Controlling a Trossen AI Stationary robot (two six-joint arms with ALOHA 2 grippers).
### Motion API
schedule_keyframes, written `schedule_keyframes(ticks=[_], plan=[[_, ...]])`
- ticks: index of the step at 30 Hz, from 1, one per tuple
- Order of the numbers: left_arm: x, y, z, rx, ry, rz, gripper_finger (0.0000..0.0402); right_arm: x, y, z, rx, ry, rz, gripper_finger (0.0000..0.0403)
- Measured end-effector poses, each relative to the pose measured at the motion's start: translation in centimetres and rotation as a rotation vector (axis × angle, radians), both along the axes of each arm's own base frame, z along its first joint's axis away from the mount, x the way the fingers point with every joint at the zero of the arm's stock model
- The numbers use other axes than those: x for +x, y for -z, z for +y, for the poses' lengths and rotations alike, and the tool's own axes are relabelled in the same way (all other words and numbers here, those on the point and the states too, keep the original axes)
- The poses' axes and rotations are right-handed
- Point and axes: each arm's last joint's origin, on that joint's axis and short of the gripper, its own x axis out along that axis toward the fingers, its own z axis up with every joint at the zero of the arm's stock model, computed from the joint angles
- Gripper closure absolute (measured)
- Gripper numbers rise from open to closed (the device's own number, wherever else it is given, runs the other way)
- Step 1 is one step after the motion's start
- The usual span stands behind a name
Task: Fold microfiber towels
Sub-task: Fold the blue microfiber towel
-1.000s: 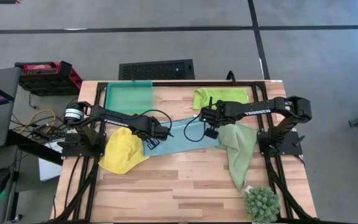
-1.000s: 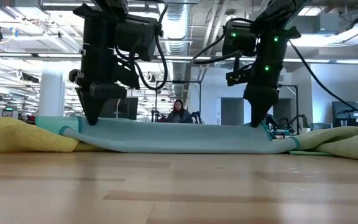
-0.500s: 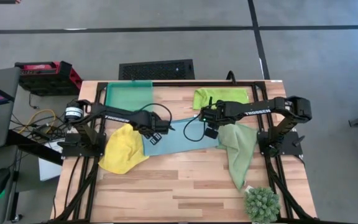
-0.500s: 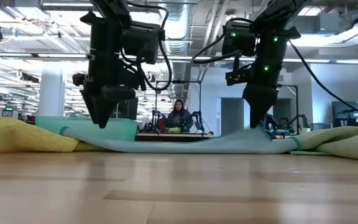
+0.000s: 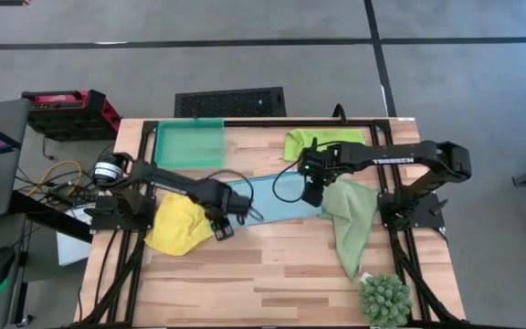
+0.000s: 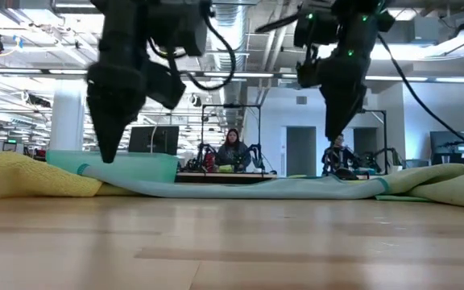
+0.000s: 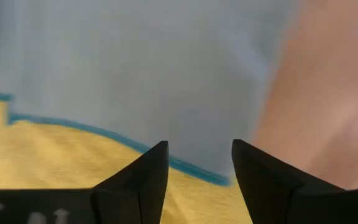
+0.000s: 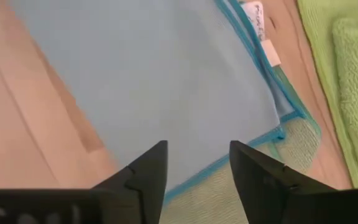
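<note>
The light blue towel [image 5: 268, 201] lies flat mid-table, with two stacked teal edges [image 8: 277, 132] at its right end and a white tag [image 8: 258, 14]. Its left end rests on the yellow towel [image 5: 173, 227], its right end on the sage green towel [image 5: 350, 224]. My left gripper [image 7: 199, 146] hangs open above the blue towel's near left corner [image 7: 219, 179], clear of it. My right gripper [image 8: 197, 146] hangs open above the towel's right end, well above the cloth in the low view [image 6: 337, 137]. A lime green towel [image 5: 322, 143] lies at the far right.
A teal-green tray [image 5: 190, 143] stands at the far left. A spiky green plant [image 5: 383, 300] sits at the near right corner. Bare wood [image 5: 263, 274] stretches along the near half. A person [image 6: 233, 149] sits in the room behind.
Both grippers have opened and let go of the blue towel. Its raised edge has dropped, first at the left, then at the right, and it now lies flat. My left gripper has gone toward the near edge. My right gripper has risen.
</note>
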Motion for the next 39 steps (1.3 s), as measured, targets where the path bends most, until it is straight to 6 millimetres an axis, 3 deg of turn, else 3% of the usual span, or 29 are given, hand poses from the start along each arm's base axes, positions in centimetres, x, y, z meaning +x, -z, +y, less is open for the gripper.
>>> schedule_keyframes(ticks=[5, 9, 20, 33, 39], plan=[[0.2, 0.0, -2.7, 0.046, 0.056, -0.078, 0.0230, -0.2, -0.7, 0.8, -0.003, -0.027, -0.027, 0.0220], [0.5, -0.1, -3.7, 0.112, 0.115, -0.136, 0.0230, -0.1, -0.8, 1.1, -0.003, -0.040, -0.032, 0.0226], [-0.5, 1.9, -3.4, 0.172, 0.038, -0.131, 0.0230, -0.1, -0.7, 1.2, 0.005, -0.019, -0.032, 0.0228], [-1.0, 2.9, -3.2, 0.171, 0.057, -0.127, 0.0232, -0.1, -0.7, 1.2, 0.004, -0.018, -0.032, 0.0228], [-1.0, 2.9, -3.1, 0.171, 0.070, -0.123, 0.0291, -0.1, -0.7, 1.2, 0.004, -0.017, -0.033, 0.0228]])
